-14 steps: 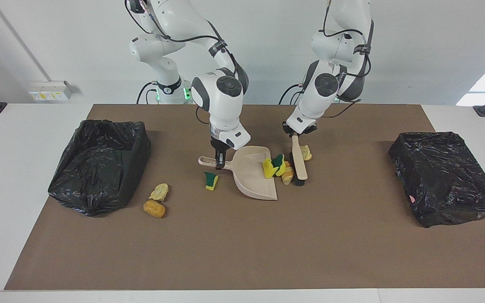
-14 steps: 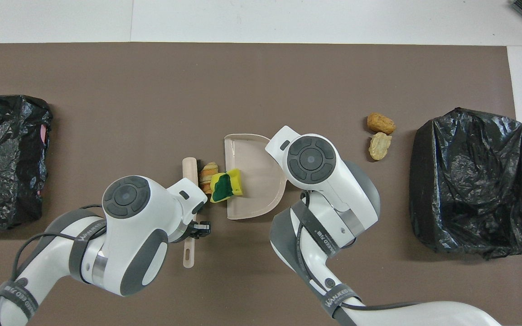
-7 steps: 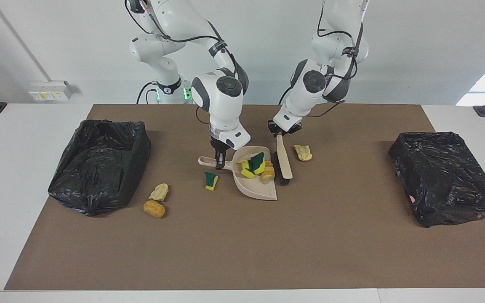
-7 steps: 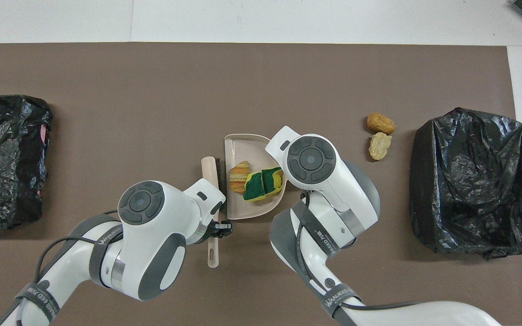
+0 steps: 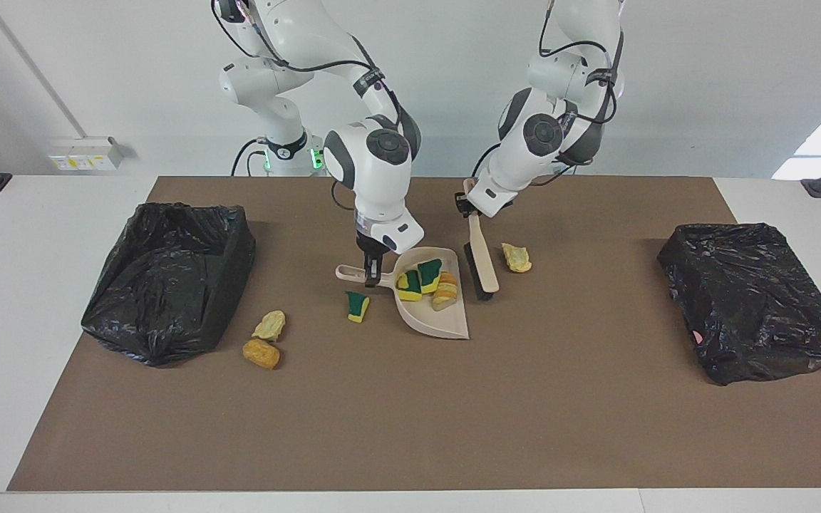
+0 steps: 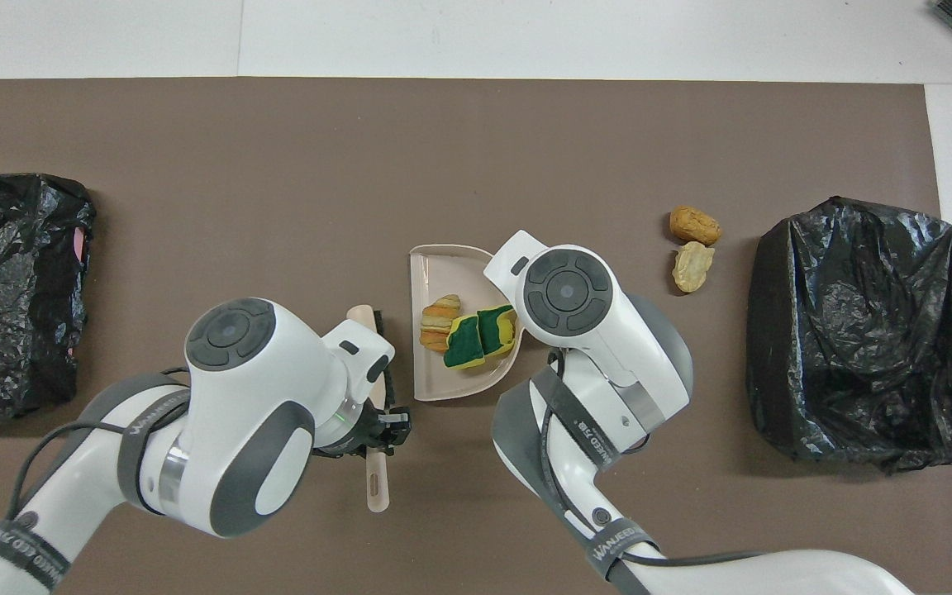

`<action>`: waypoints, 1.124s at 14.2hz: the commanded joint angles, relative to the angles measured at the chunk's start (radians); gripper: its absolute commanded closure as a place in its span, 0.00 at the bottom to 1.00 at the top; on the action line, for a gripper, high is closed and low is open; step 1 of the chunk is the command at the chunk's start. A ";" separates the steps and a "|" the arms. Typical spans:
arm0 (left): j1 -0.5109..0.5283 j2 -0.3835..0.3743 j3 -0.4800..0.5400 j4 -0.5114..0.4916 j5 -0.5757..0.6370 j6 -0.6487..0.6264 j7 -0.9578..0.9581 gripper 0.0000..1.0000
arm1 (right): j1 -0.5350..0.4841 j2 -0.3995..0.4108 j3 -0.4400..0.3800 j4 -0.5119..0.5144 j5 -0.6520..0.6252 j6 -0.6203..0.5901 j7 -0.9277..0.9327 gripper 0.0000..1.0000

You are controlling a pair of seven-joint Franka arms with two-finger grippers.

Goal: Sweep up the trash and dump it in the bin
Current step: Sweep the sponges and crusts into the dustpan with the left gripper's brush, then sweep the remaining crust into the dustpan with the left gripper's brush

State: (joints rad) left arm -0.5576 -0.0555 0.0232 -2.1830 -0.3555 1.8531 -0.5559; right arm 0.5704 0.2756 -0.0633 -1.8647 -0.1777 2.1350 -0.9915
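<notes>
A: Trash scraps (image 5: 425, 283) — where are they?
B: Three lie in the dustpan (image 5: 446, 324) mid-tabletop (image 5: 410, 427); four more sit loose on the mat, between two black-lined bins (image 5: 168, 278).
A: And the pincers?
B: Right pincer (image 5: 371, 274) grips the dustpan handle; left pincer (image 5: 469, 208) grips the brush (image 5: 482, 267) beside it.

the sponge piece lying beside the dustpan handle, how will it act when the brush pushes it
The sponge piece looks like light foam, so it would probably slide or tumble easily. Its wedge shape may make it flip rather than roll. Being soft, it could squash slightly against the dustpan lip.
</notes>
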 commanded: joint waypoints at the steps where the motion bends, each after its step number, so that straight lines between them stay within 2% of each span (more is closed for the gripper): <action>1: 0.061 -0.098 0.000 -0.020 0.070 -0.129 -0.198 1.00 | -0.003 -0.006 0.004 -0.025 0.000 0.025 -0.012 1.00; 2: 0.062 -0.118 0.000 -0.049 0.099 -0.126 -0.279 1.00 | -0.003 -0.006 0.005 -0.025 0.000 0.023 -0.012 1.00; 5: 0.071 -0.232 0.000 -0.214 0.135 -0.085 -0.312 1.00 | -0.003 -0.007 0.005 -0.030 0.000 0.026 -0.010 1.00; 7: 0.058 -0.260 -0.011 -0.309 0.135 0.030 -0.320 1.00 | -0.004 -0.006 0.005 -0.031 0.000 0.026 -0.016 1.00; 10: 0.003 -0.224 -0.016 -0.337 0.133 0.188 -0.342 1.00 | -0.009 -0.009 0.005 -0.033 0.000 0.005 -0.039 1.00; 13: -0.073 -0.114 -0.016 -0.319 0.130 0.387 -0.329 1.00 | -0.006 -0.016 0.005 -0.037 0.004 -0.038 -0.053 1.00; 16: -0.114 -0.038 -0.020 -0.229 0.104 0.429 -0.262 1.00 | -0.001 -0.023 0.005 -0.039 0.004 -0.066 -0.087 1.00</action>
State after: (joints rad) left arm -0.6331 -0.1516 -0.0066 -2.4861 -0.2380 2.2671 -0.8590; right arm 0.5711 0.2743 -0.0616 -1.8795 -0.1772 2.0939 -1.0220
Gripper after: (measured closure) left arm 0.740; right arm 0.687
